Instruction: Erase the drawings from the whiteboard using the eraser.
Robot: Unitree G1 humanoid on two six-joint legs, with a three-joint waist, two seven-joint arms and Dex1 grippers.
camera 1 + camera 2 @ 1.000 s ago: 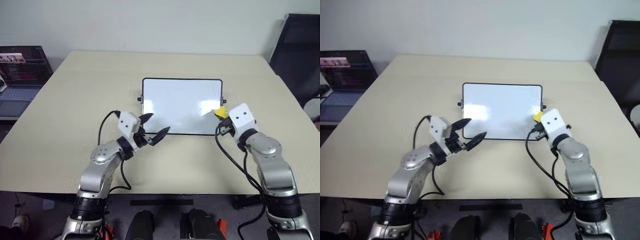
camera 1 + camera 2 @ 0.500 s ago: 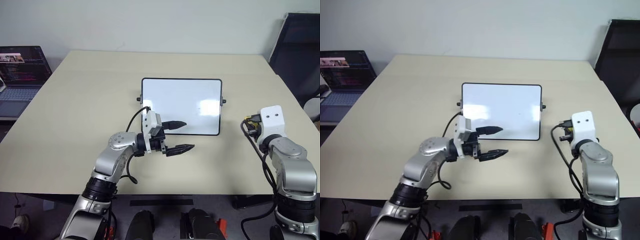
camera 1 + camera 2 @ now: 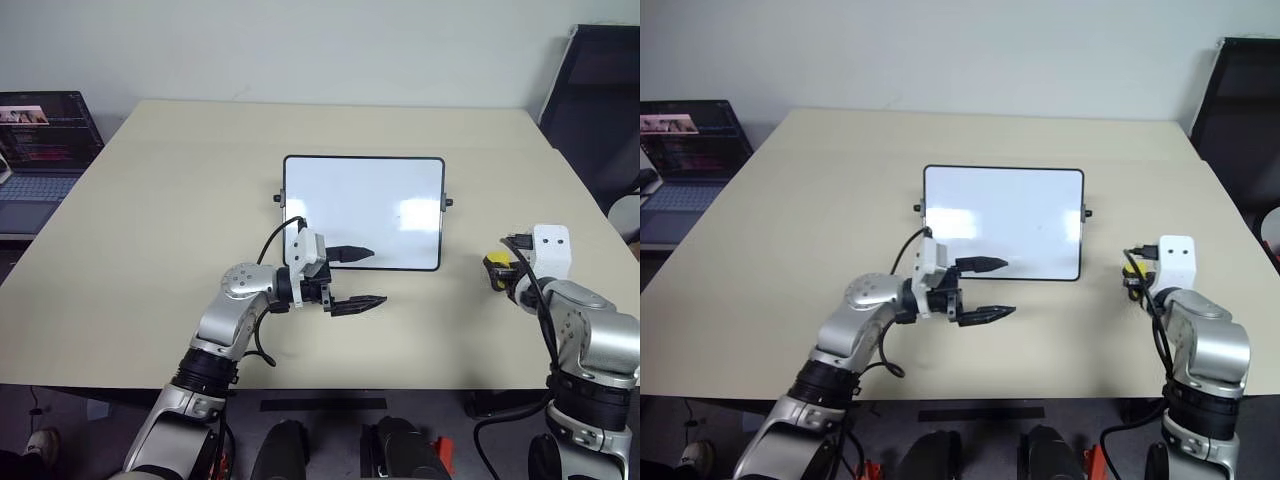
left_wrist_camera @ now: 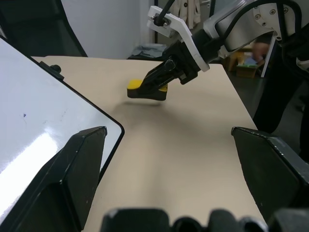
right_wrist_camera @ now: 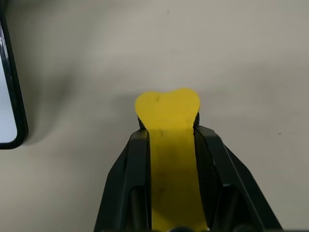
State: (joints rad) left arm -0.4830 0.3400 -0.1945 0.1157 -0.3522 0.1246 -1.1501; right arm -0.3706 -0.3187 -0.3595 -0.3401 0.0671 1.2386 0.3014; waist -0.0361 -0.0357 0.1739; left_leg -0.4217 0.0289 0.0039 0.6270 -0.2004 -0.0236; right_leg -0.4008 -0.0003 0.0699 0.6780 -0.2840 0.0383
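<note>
The whiteboard [image 3: 363, 200] stands tilted at the middle of the table, black-framed. Its face looks white: I make out no drawings, just a tiny dark speck [image 4: 24, 115]. My right gripper [image 3: 497, 272] is to the right of the board, off its frame, shut on the yellow eraser [image 5: 166, 108]. The eraser [image 4: 145, 89] hangs just above the tabletop with its shadow under it. My left gripper [image 3: 362, 276] is open and points right along the board's near edge. One finger is over that edge, the other over the table.
The beige table [image 3: 170, 190] stretches wide around the board. An open laptop [image 3: 40, 140] sits on a lower stand at the far left. A black chair [image 3: 600, 100] stands past the table's right side. Black cables loop from both wrists.
My right gripper carried the eraser off the board's near right corner, out to the right and lower. My left gripper swung round to point right along the board's near edge.
</note>
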